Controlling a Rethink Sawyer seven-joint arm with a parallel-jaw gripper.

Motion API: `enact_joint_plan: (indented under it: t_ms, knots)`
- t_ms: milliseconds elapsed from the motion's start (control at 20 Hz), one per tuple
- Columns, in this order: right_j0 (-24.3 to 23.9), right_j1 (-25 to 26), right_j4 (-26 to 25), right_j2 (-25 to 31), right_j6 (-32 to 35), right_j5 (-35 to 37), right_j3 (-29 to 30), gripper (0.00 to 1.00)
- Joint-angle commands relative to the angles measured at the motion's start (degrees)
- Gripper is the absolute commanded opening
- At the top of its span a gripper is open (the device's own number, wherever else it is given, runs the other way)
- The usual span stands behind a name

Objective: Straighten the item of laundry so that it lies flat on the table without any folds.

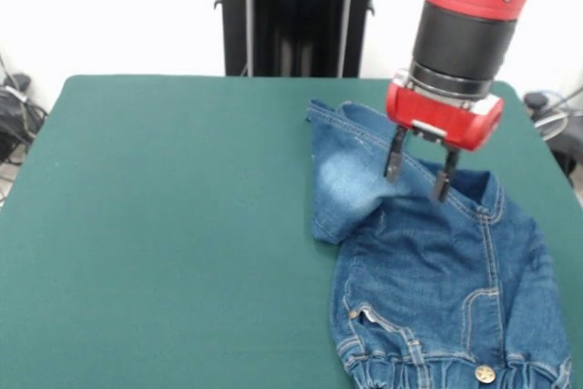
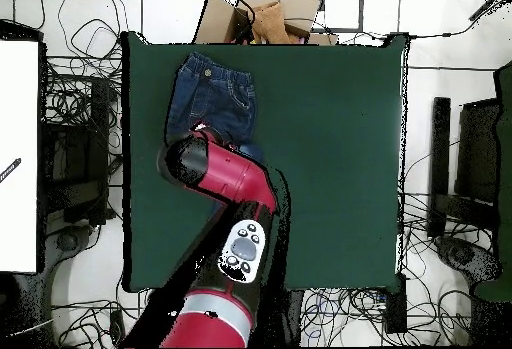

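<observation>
The small blue denim jeans [image 1: 428, 271] lie at the right side of the dark green table [image 1: 164, 225], waistband and brass button [image 1: 485, 373] at the near edge. One leg [image 1: 344, 184] is bent over with a fold at its left side. My gripper [image 1: 420, 166] is open, its two fingertips [image 1: 396, 157] down at the cloth near the top of the legs, with nothing held. In the overhead view the jeans [image 2: 210, 90] lie at the table's [image 2: 330, 165] upper left. There my arm's wrist [image 2: 190, 160] covers their lower part and hides the gripper.
The black pedestal [image 1: 296, 11] stands behind the table's far edge. Cables [image 1: 18, 111] lie off the left side. The jeans reach close to the table's right edge [image 1: 547, 179]. In the overhead view a cardboard box [image 2: 260, 15] sits beyond the top edge.
</observation>
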Motion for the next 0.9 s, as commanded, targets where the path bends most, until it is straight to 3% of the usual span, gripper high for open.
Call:
enact_joint_plan:
  t_ms: [50,900]
  knots:
    - [-2.72,-0.84,-5.71,9.8,4.15,-4.63,7.55,0.0]
    - [-2.54,0.13,-7.22,9.35,7.0,-5.11,6.77,0.0]
